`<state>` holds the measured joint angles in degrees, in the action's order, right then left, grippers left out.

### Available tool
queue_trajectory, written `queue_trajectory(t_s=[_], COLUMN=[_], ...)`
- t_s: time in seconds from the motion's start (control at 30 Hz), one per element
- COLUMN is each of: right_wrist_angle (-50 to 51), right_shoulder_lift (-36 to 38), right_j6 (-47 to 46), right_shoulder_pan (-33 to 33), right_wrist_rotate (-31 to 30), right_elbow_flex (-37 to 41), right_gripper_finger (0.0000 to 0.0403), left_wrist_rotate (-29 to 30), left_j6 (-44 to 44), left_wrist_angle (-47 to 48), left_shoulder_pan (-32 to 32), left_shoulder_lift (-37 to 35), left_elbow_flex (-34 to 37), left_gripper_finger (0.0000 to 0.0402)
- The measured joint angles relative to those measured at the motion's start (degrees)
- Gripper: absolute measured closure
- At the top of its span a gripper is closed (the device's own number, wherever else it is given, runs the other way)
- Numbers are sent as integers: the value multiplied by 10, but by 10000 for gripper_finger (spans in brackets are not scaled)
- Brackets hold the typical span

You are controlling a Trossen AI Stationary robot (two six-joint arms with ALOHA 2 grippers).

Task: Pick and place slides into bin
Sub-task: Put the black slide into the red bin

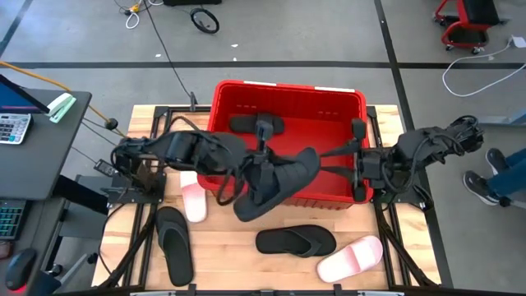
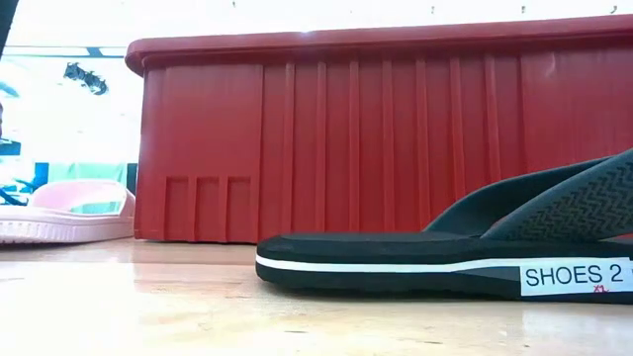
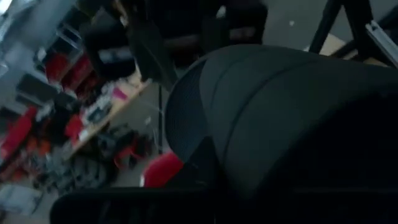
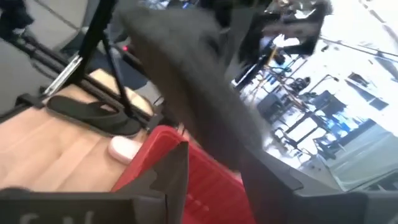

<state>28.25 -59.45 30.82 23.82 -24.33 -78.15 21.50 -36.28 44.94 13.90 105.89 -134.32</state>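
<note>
A black slide (image 1: 275,189) hangs tilted above the near wall of the red bin (image 1: 288,94). My left gripper (image 1: 256,171) is on its middle, coming from the table's left. The slide's broad strap fills much of the left wrist view (image 3: 280,112). My right gripper (image 1: 319,158) reaches in from the right, at the slide's higher end. The slide crosses the right wrist view (image 4: 186,68) as a dark blur. Another black slide (image 1: 256,125) lies flat inside the bin. My left gripper is shut on the black slide about its middle (image 1: 261,177), coming level from the table's left. The arm and the slide itself hide the fingers, so the kind of hold does not show. The slide is lifted clear and tilted, its lower end (image 1: 245,210) toward the near edge.
On the table lie a pink slide (image 1: 194,201) near the bin's left corner, a black slide (image 1: 173,244) at near left, a black thong slide (image 1: 296,241) at near middle and a pink slide (image 1: 352,256) at near right. The low view shows the bin's wall (image 2: 376,138).
</note>
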Motion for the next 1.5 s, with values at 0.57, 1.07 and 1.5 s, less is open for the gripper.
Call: queue_trajectory(t_s=[0.57, 1.07, 1.5], right_wrist_angle=[3, 30, 21], right_shoulder_lift=[-5, -47, -44], right_j6=[-8, -48, -37], right_shoulder_pan=[-16, -16, -16], right_wrist_rotate=[5, 43, 13], right_elbow_flex=[0, 0, 0], right_gripper_finger=[254, 205, 193], left_wrist_rotate=[-127, -127, -145], left_j6=[26, 27, 60], left_wrist_angle=[87, 91, 95], left_shoulder_pan=[-30, -28, -24], left_shoulder_lift=[-6, -6, -6], left_elbow_flex=[1, 1, 0], left_gripper_finger=[390, 390, 390])
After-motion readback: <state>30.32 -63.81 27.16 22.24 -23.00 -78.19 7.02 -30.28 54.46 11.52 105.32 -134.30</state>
